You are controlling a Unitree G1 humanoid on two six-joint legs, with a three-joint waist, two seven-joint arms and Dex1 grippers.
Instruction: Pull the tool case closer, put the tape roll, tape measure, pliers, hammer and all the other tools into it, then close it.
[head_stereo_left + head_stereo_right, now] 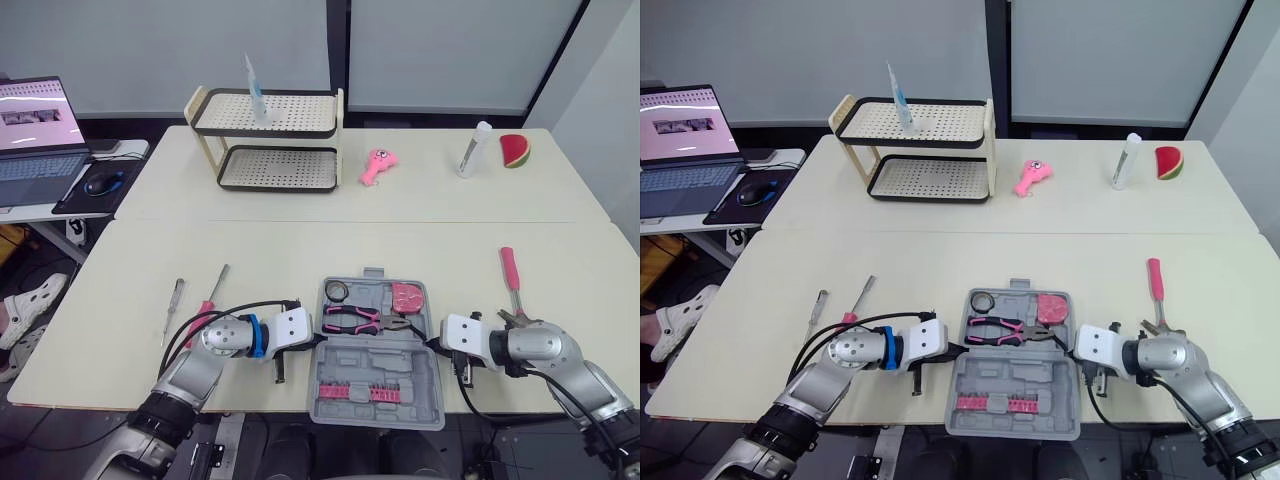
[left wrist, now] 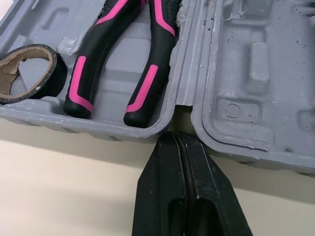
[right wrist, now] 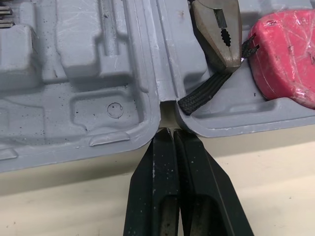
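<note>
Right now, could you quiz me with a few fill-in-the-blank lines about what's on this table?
1. In the open tool case, the pliers share a half with the tape roll and the pink ____.
2. The hammer lies on the table, on the robot's ____ of the case.
3. Both pairs of jaws, at the case's hinge ends, are ____.
Missing: tape measure; right; shut.

stereo head pair over table, wrist cameras close on tool case
</note>
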